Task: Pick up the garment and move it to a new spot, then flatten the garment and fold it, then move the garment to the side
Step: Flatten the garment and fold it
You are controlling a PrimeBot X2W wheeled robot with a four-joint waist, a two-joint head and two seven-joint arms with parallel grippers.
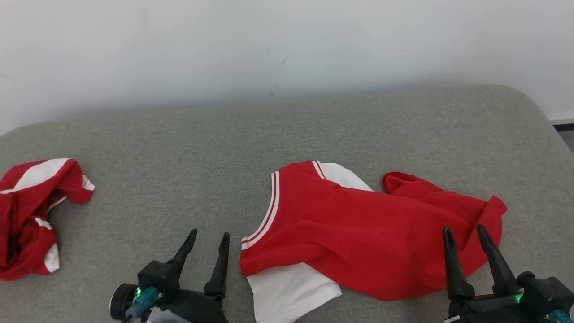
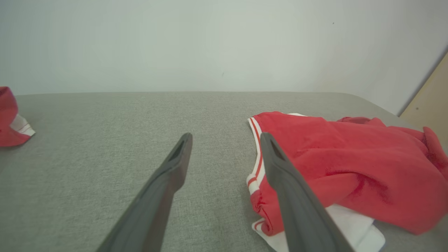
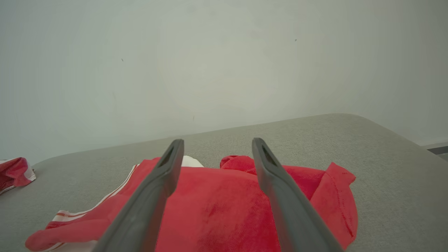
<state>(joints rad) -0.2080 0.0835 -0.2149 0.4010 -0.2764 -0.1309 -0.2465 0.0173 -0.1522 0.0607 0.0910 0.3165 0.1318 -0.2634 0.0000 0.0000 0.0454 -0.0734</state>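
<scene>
Overhead, a second garment (image 1: 31,215) lies partly in view at nine o'clock; wrist views clip it. The red garment (image 1: 358,233), white-trimmed, lies rumpled; left gripper (image 1: 210,233) and right gripper (image 1: 463,228) gape empty.

Head camera high, downward; wrist cameras low, forward; red garment (image 1: 358,233) common

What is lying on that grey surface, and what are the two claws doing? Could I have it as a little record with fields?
surface: grey fabric top, pale wall behind
garment: red with white trim, rumpled, right of centre
other garment: red and white, bunched at the far left
left gripper: open, empty, beside the garment's striped edge
right gripper: open, empty, at the garment's right end; contact unclear
folding: not yet done
</scene>
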